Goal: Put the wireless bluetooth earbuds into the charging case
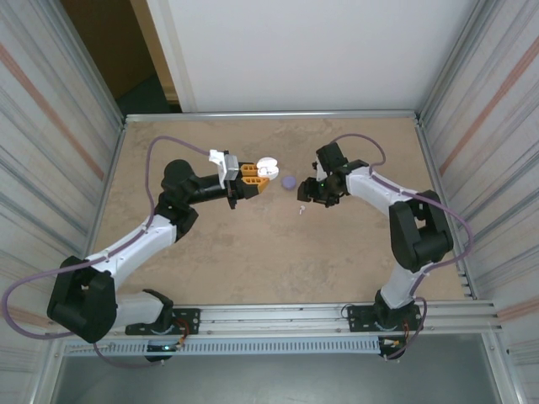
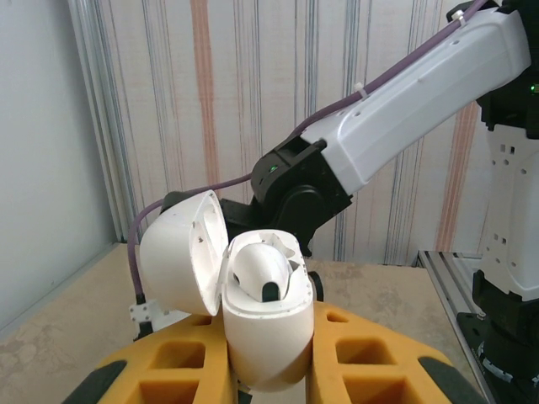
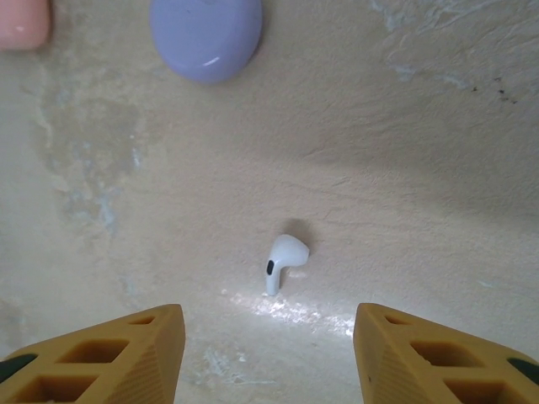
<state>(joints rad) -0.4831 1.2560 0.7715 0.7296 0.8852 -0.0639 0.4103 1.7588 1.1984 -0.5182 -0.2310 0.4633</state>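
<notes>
Left end effector (image 2: 269, 370) clenched on open white case (image 2: 268, 332), seated bud (image 2: 255, 273) in one slot | right end effector (image 3: 269, 353) released, hovering astride loose bud (image 3: 283, 261) lying on bench (image 3: 438, 168) near purple case (image 3: 206, 34) | white pair looks half done: you have that bud to grasp and insert.

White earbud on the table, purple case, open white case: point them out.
white earbud (image 3: 284, 258), right wrist view, middle of its body.
purple case (image 3: 206, 35), right wrist view, its domed top.
open white case (image 2: 268, 332), left wrist view, its lower shell.

earbud (image 2: 257, 273) in open case (image 2: 269, 337), loose earbud (image 3: 285, 259) on table (image 3: 421, 168), another case (image 3: 206, 34) behind it
</notes>
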